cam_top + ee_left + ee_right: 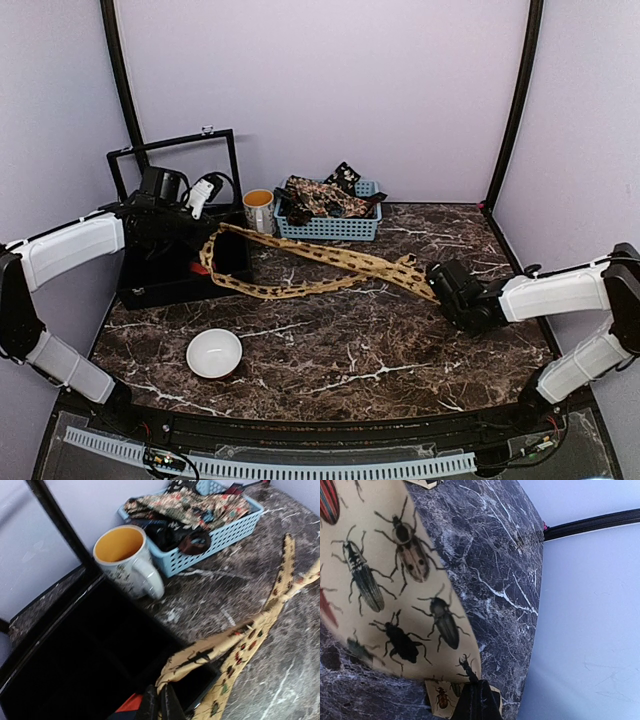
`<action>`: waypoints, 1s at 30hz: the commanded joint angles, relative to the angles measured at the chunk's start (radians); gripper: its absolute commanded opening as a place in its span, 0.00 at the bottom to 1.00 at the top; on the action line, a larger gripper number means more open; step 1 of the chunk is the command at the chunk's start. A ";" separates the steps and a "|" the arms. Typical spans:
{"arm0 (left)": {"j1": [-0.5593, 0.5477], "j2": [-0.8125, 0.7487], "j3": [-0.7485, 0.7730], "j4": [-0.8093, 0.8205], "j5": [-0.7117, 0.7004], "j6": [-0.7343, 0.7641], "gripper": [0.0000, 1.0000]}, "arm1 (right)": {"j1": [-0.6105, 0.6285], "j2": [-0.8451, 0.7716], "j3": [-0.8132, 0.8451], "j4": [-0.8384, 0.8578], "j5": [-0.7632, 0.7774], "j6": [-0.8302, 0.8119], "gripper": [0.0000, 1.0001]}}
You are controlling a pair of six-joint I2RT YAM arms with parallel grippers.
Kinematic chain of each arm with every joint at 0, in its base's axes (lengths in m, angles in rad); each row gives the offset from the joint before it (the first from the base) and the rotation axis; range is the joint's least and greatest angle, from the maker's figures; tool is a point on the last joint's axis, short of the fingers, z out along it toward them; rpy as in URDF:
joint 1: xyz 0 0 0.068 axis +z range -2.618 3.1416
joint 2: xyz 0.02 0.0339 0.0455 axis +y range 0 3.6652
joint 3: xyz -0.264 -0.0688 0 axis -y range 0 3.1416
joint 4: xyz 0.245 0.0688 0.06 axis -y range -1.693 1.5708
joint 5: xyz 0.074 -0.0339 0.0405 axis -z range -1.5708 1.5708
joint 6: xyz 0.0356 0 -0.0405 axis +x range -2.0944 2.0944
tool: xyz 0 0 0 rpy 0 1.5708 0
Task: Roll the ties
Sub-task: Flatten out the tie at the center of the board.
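From my station, the marble table (pixel 380 350) fills most of the overhead view, and I take every place from the blue basket (pixel 330 228), which sits at the table's far edge by the back wall. Left of the basket, past the mug, is an open black case (pixel 150 280) with a dark inside.

The tan tie (pixel 320 265), printed with beetles, lies in front of the basket. It is stretched across the marble in two strands that run from the case's right side out to the basket's front right, where its wide end is. It is a flat strip, not rolled. Several dark ties (pixel 322 196) with pale prints are heaped inside the basket, and one hangs over its far rim.

The mug (pixel 258 210), yellow inside, stands just beside the basket's left end with its handle turned toward the front. I cannot tell whether they touch. The white bowl (pixel 214 353) sits well in front of the basket and to its left, apart from the tie.

The left gripper (pixel 161 705) hangs left of the basket over the case's edge, its jaws pressed together on a fold of the tan tie. The right gripper (pixel 477 702), to the front right of the basket, has its jaws pinched tight on the edge of the tie's wide end, low against the marble.
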 commanded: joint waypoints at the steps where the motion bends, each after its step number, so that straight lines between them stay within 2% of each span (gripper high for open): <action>1: 0.069 -0.064 -0.102 0.060 -0.133 0.024 0.00 | 0.023 0.059 -0.018 0.119 0.072 -0.020 0.00; 3: 0.079 -0.061 -0.118 0.057 -0.076 0.058 0.00 | 0.036 0.086 -0.019 0.145 0.060 -0.025 0.00; 5: 0.074 -0.050 -0.133 0.012 0.055 0.149 0.00 | 0.077 0.096 -0.020 0.154 -0.001 -0.030 0.00; 7: 0.042 -0.041 -0.150 -0.043 0.081 0.245 0.00 | 0.145 0.114 -0.034 0.168 -0.035 -0.047 0.00; 14: 0.017 -0.090 -0.306 0.029 -0.153 0.401 0.00 | 0.339 0.249 -0.012 0.127 -0.020 -0.032 0.00; 16: 0.022 -0.085 -0.322 0.041 -0.205 0.396 0.04 | 0.370 0.289 -0.003 0.109 -0.021 -0.008 0.00; 18: 0.039 -0.092 -0.316 0.044 -0.204 0.349 0.16 | 0.408 0.321 0.004 0.090 -0.016 0.012 0.00; 21: 0.053 -0.143 -0.301 0.073 -0.127 0.265 0.47 | 0.457 0.355 0.010 0.070 -0.023 0.027 0.00; 22: 0.053 -0.167 -0.294 0.080 -0.069 0.259 0.64 | 0.469 0.366 0.016 0.055 -0.034 0.032 0.00; 23: 0.053 -0.185 -0.286 0.094 -0.015 0.253 0.74 | 0.476 0.378 0.022 0.042 -0.040 0.041 0.00; 27: 0.044 -0.174 -0.171 0.056 0.208 0.198 0.75 | 0.500 0.417 0.028 0.009 -0.059 0.067 0.00; 30: -0.039 -0.084 -0.069 0.030 0.320 0.172 0.76 | 0.510 0.428 0.036 -0.007 -0.066 0.073 0.00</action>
